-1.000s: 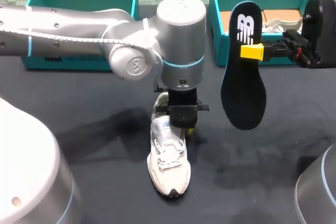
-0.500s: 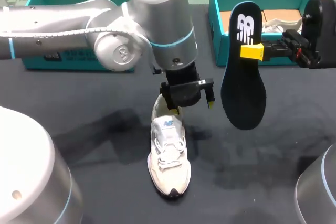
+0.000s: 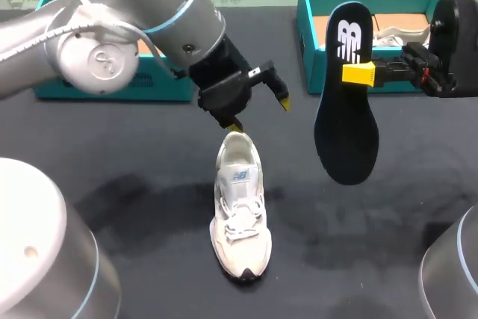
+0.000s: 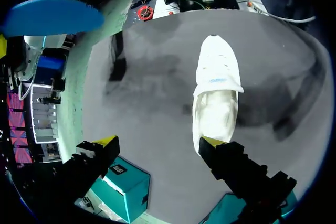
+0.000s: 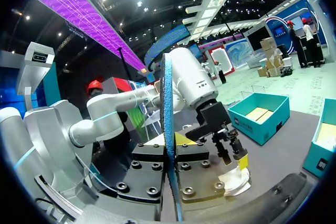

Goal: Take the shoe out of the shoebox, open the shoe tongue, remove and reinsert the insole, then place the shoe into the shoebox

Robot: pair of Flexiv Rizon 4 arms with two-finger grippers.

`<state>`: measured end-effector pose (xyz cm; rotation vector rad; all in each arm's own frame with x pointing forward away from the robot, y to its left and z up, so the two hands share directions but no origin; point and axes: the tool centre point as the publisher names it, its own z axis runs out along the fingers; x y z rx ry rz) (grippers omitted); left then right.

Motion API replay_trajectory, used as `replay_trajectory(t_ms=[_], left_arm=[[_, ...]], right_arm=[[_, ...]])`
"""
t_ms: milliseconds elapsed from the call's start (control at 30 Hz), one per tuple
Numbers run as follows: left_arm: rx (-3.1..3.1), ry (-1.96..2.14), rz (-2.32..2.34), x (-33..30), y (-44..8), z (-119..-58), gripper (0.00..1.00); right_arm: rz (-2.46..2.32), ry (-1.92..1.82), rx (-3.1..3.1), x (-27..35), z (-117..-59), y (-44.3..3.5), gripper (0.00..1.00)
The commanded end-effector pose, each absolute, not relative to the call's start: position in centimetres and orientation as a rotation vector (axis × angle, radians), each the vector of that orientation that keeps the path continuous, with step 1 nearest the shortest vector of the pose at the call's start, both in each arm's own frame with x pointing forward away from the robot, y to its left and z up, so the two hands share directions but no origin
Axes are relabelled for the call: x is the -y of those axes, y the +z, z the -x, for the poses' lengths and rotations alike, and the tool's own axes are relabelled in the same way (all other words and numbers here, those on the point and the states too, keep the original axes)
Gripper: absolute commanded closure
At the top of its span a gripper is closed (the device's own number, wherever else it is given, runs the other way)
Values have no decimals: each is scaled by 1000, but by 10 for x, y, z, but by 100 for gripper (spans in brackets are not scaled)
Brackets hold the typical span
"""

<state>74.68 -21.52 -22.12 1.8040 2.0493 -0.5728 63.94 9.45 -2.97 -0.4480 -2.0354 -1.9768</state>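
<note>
Right hand clamps insole, shoebox behind

A large white two-letter logo is printed near the upper end of the dark insole, which hangs up and to the right of the shoe. The shoe's tongue carries a small blue logo, too small to make out. A round joint cap on the left arm, above the shoe, bears an embossed emblem. In the left wrist view, a teal box off to the side of the shoe's heel has a small dark label, unreadable.
</note>
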Motion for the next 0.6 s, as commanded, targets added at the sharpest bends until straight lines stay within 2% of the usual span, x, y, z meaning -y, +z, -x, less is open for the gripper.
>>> replay_trajectory(t_ms=[33, 600], left_arm=[[-1980, -655, -1754, 205, -223, -744, 0], [-1605, -884, -1513, 212, -196, -752, 0]], right_arm=[[451, -1975, 2037, -95, -639, -30, 100], [451, -1975, 2037, -95, -639, -30, 100]])
